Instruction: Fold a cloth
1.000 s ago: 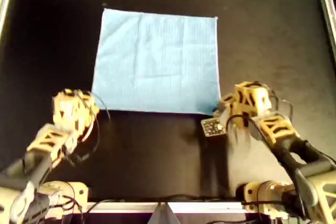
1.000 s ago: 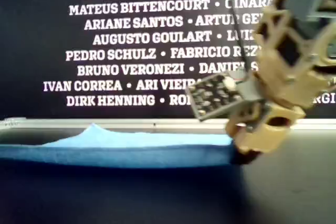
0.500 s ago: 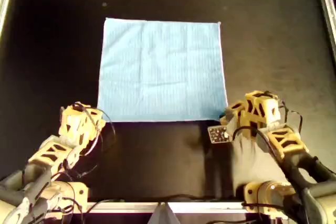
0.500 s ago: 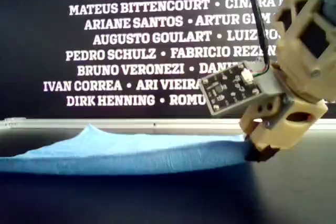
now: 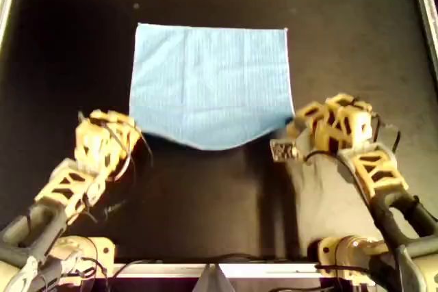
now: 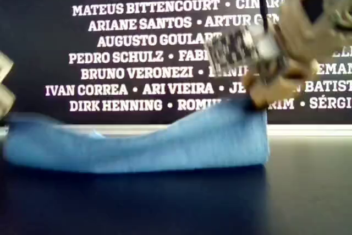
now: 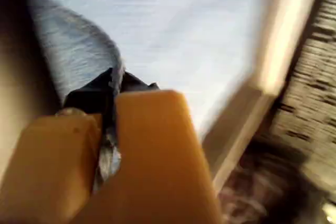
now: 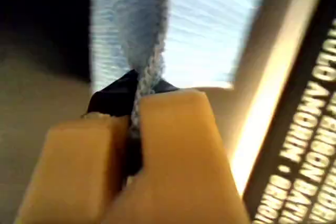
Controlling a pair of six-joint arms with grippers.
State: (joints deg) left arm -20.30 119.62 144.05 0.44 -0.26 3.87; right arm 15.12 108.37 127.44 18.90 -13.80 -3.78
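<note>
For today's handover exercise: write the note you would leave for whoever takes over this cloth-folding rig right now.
Left tool: shut on the cloth, at its near corner on the overhead view's left.
Right tool: shut on the cloth, at its near corner on the overhead view's right.
Cloth: far part flat on the black table; near edge raised at both corners, sagging between them.
Done: both near corners gripped and raised.
Left: carry the near edge over to the far edge, lay it down, release.

The cloth (image 5: 209,83) was thin, matt, finely ribbed fabric; the table (image 5: 205,196) looked matt black, with a metal rim.
</note>
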